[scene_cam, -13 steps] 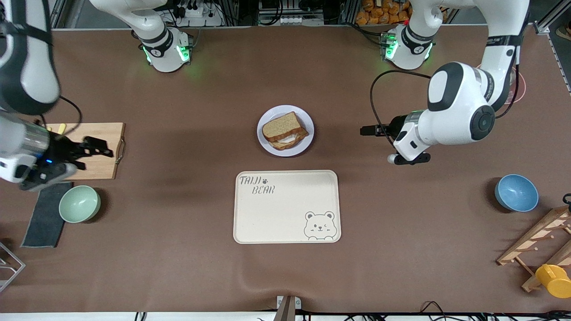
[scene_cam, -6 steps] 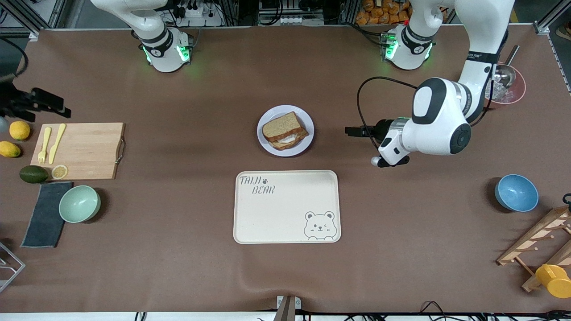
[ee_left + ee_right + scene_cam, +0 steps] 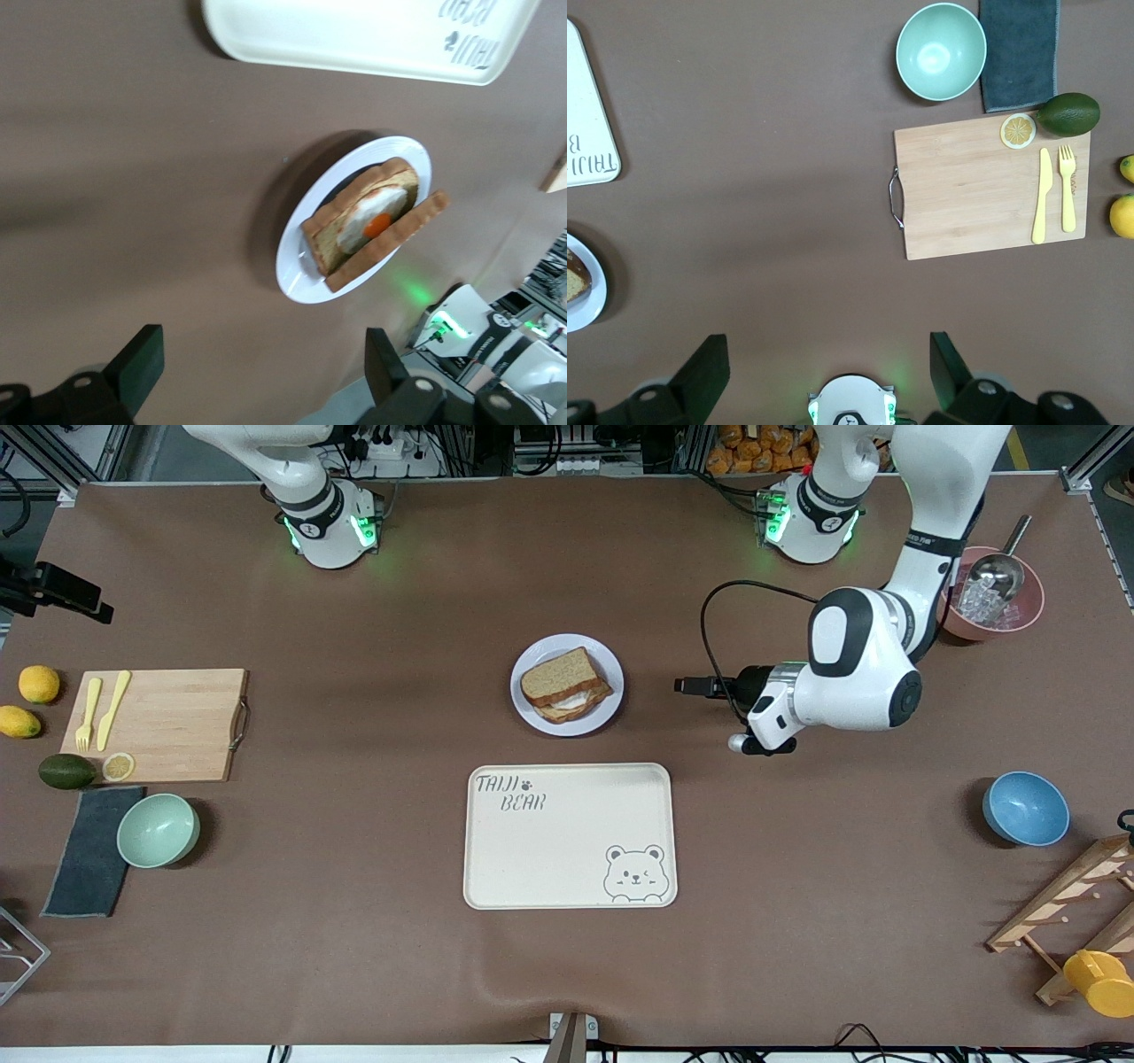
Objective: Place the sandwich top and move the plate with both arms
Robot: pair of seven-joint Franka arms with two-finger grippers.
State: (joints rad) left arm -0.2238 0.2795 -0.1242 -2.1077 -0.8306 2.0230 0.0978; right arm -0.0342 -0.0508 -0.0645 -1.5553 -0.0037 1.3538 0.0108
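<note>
Fingers: left gripper and right gripper both spread wide, empty.
Surface: brown table, cream bear tray nearer the camera than the plate.
Sandwich top: brown crusted slice on the egg, on the plate, mid-table.

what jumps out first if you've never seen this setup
A brown-bread sandwich with a fried egg inside sits on a small round pale plate mid-table, its plain top slice already on. Just nearer the front camera lies a rectangular cream bear-printed tray. The left gripper hovers open beside the plate, toward the left arm's end.
</note>
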